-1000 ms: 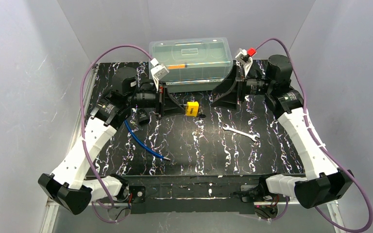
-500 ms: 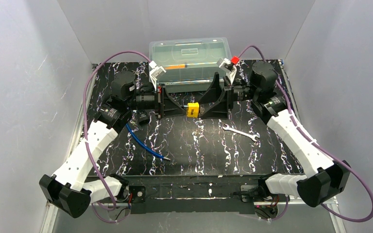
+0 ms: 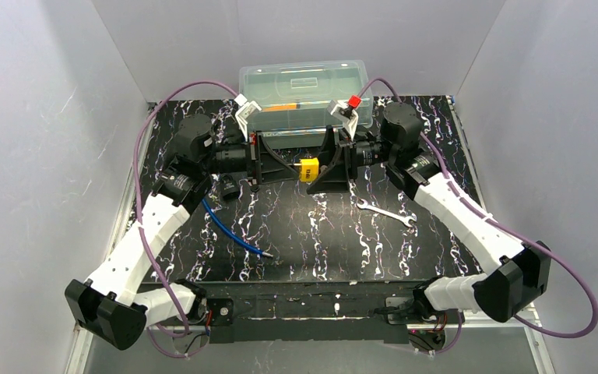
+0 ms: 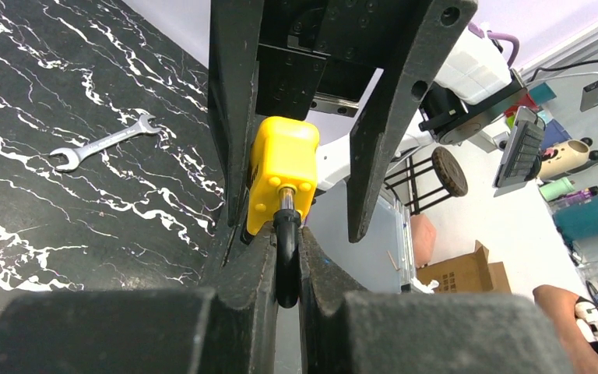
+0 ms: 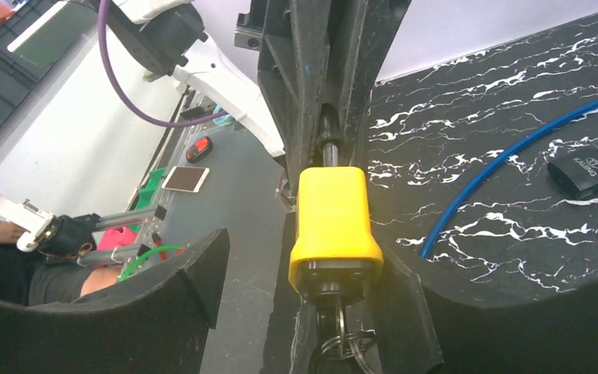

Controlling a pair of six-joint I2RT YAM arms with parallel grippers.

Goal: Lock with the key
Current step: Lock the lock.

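Above the tabletop, the left claw clamps the yellow padlock by its shackle. The key, apparently seated, juts from the padlock's opposite end. The right claw, half-spread around that end, should centre on the key, pinch, then twist squarely.

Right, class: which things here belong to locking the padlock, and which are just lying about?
Job in hand: yellow padlock, key at its base, left gripper holding it, right gripper around it.
Lying about: wrench, blue cable, clear box, black block.
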